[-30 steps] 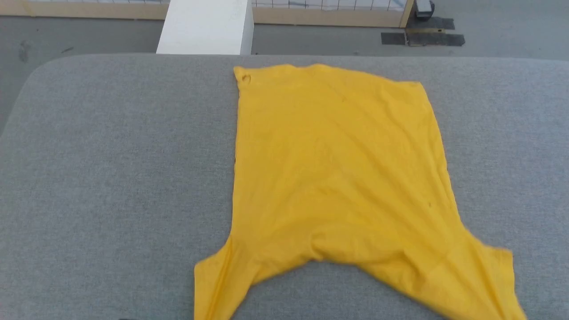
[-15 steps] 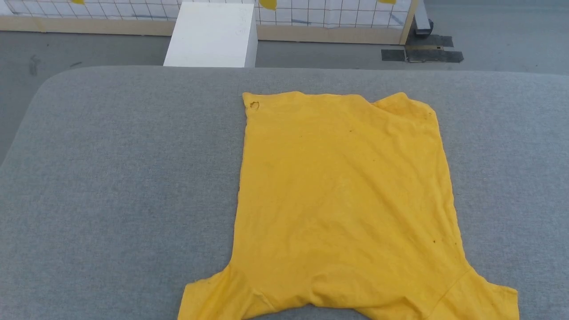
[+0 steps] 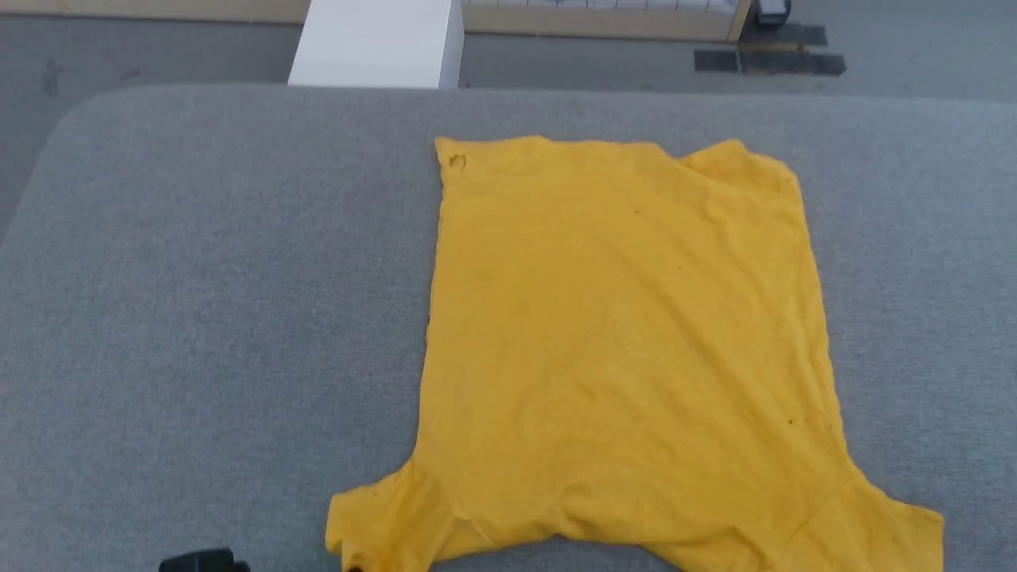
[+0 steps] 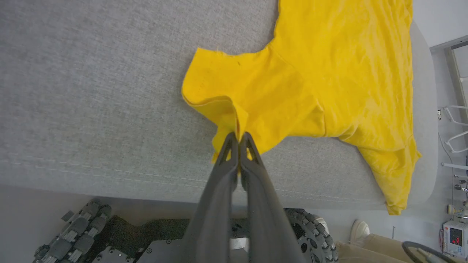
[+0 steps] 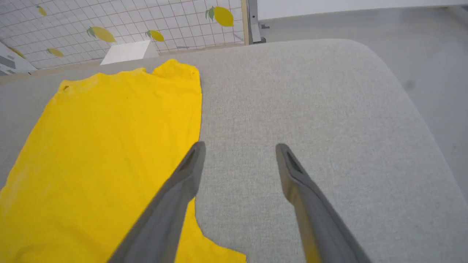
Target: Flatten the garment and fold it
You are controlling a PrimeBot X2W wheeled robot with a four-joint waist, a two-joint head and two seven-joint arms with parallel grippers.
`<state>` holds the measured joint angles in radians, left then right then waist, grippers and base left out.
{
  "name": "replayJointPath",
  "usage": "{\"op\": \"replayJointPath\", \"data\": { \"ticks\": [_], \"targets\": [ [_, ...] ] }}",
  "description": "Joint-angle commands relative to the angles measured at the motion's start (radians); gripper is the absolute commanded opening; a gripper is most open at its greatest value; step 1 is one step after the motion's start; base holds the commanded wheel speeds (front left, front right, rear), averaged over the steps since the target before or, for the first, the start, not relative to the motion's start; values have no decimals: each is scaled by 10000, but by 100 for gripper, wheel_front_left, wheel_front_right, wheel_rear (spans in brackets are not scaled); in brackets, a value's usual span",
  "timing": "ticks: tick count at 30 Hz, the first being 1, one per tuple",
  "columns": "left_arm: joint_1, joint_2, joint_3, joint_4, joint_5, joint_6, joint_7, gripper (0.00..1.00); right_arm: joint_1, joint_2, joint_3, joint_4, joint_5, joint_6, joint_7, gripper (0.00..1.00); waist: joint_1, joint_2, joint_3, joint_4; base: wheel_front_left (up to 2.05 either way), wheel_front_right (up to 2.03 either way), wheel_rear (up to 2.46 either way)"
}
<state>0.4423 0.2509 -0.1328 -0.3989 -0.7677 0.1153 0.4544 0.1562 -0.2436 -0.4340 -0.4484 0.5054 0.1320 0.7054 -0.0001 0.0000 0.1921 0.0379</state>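
Observation:
The yellow T-shirt (image 3: 628, 342) lies spread on the grey padded surface (image 3: 214, 302), hem at the far side and sleeves toward me. The side that shows is plain yellow. Its far right corner (image 3: 743, 163) is folded over. My left gripper (image 4: 239, 136) is shut on the edge of the left sleeve (image 4: 226, 91), near the surface's front edge. My right gripper (image 5: 237, 148) is open over bare grey cloth just right of the T-shirt (image 5: 102, 146), nothing between its fingers. The right sleeve (image 4: 396, 175) droops over the front edge.
A white box (image 3: 373, 44) stands beyond the far edge, with a tiled lemon-print fence (image 5: 146, 22) behind it. Black tape (image 3: 767, 62) marks the floor. My wheeled base (image 4: 310, 233) and a person's shoe (image 4: 360, 230) are below the front edge. A dark arm part (image 3: 203, 562) shows at lower left.
The head camera has shifted. The T-shirt has been drawn toward me and settled flatter, its far right corner now turned over. A dark part has entered the head view's bottom left.

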Motion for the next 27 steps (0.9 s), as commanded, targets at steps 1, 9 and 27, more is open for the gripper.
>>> {"op": "replayJointPath", "data": {
  "ticks": [1,9,27],
  "targets": [
    [-291,-54,-49,-70,138,-58,-106,0,-680,-99,20,-100,-206,-13,18,100,1,0,608,241,0,0,0],
    [-1305,-203,-667,-409,613,-318,-255,0,-5649,-1576,1533,1386,-1128,-13,515,100,1,0,2417,827,0,0,0],
    [-2752,-745,-1657,139,886,-785,-465,0,-9738,-2494,3452,5855,-1833,-13,2931,100,1,0,4679,2276,0,0,0]
  ]
}}
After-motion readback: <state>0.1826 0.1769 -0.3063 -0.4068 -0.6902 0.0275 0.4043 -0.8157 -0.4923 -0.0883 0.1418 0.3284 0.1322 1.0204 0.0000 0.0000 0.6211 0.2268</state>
